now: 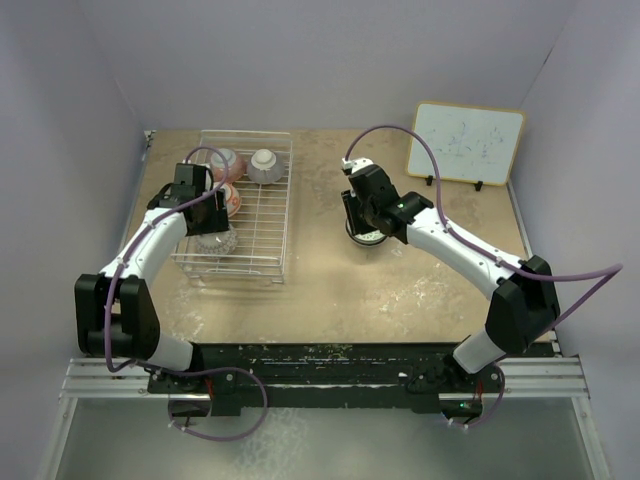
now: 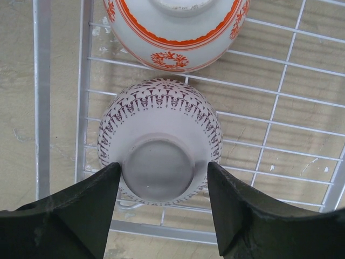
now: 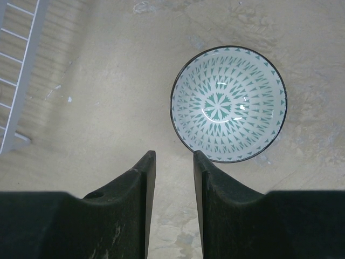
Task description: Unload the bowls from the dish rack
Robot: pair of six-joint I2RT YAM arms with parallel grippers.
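Note:
The dish rack [image 1: 262, 232] stands at the left with upside-down bowls in it: pink [image 1: 226, 162], grey [image 1: 265, 165], red-orange [image 1: 230, 199] and purple [image 1: 216, 241]. My left gripper [image 1: 211, 226] is open above the purple bowl. In the left wrist view the purple bowl [image 2: 161, 108] lies foot ring up, and the gripper [image 2: 163, 174] has a finger on each side of the foot. The red-orange bowl [image 2: 175, 38] lies just beyond. My right gripper [image 1: 362, 226] is open and empty over the pale green bowl [image 1: 369, 238]. That bowl [image 3: 228, 102] stands upright on the table, beyond the gripper [image 3: 173, 159].
A white framed board [image 1: 465, 143] leans at the back right. The rack's frame [image 2: 41, 108] runs along the left of the left wrist view, and its edge [image 3: 19, 81] shows at the left of the right wrist view. Walls close the table's sides and back.

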